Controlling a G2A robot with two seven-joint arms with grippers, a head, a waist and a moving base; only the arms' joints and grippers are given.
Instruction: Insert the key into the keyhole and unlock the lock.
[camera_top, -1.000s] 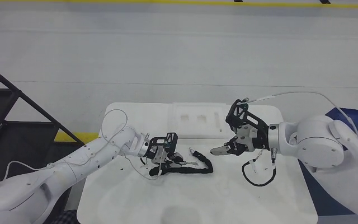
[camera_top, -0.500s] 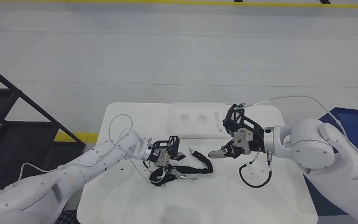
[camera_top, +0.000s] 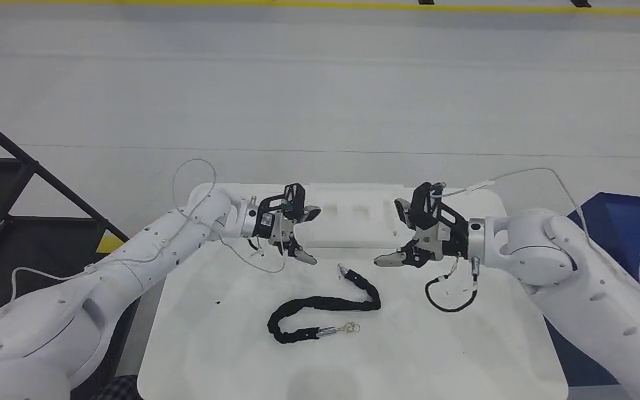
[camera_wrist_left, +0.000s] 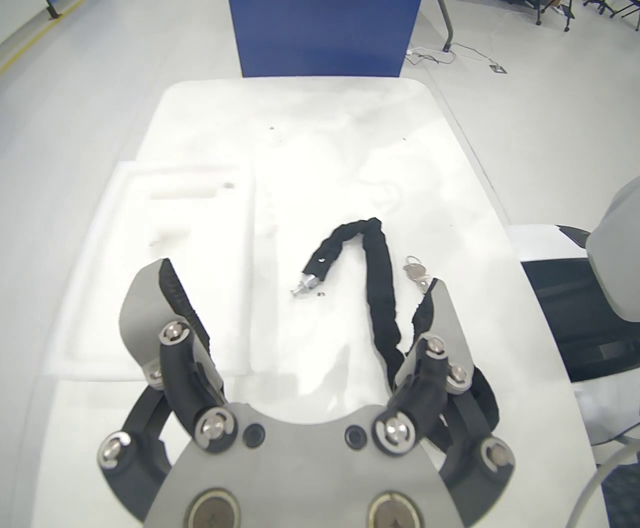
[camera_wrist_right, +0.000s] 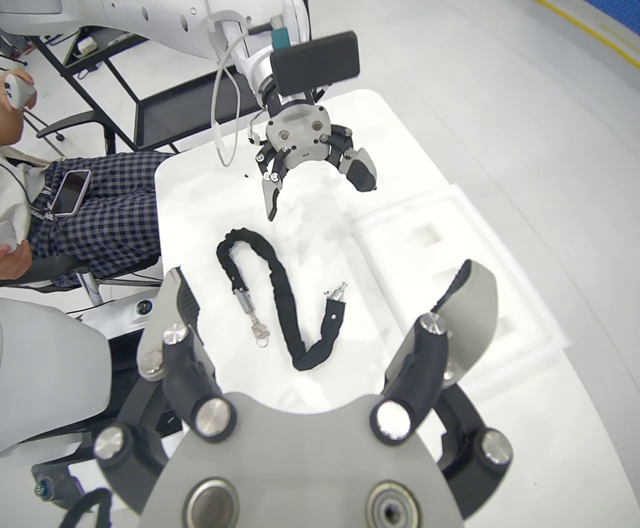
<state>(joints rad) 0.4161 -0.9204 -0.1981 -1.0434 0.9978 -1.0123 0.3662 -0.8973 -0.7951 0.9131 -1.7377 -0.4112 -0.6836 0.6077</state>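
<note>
Black fabric sleeving covers the chain lock (camera_wrist_right: 285, 300), which you will find lying in a loose curve on the middle of the white bench (camera_top: 480, 360), well apart from every edge.

Items noted:

1. The two ends of the chain lock are apart. The metal pin end (camera_wrist_right: 339, 291) lies bare on the bench on the side toward the foam tray. The cylinder end (camera_wrist_right: 245, 301) lies on the side toward the near edge.
2. The key (camera_wrist_right: 258, 328) lies flat in line with the cylinder end and touches it, with its ring (camera_wrist_right: 262, 342) trailing behind. You cannot tell from these views whether it is seated in the keyhole.
3. A white foam tray (camera_top: 350, 212) sits against the far edge of the bench.
4. Your left gripper (camera_top: 310, 236) hangs above the bench toward the far left corner, just beside the tray's left end. Its fingers are spread wide and hold nothing.
5. Your right gripper (camera_top: 393, 235) hangs over the tray's right end, clear of the pin end. Its fingers are likewise spread wide with nothing between them.
6. Neither gripper touches the chain lock or the key.
</note>
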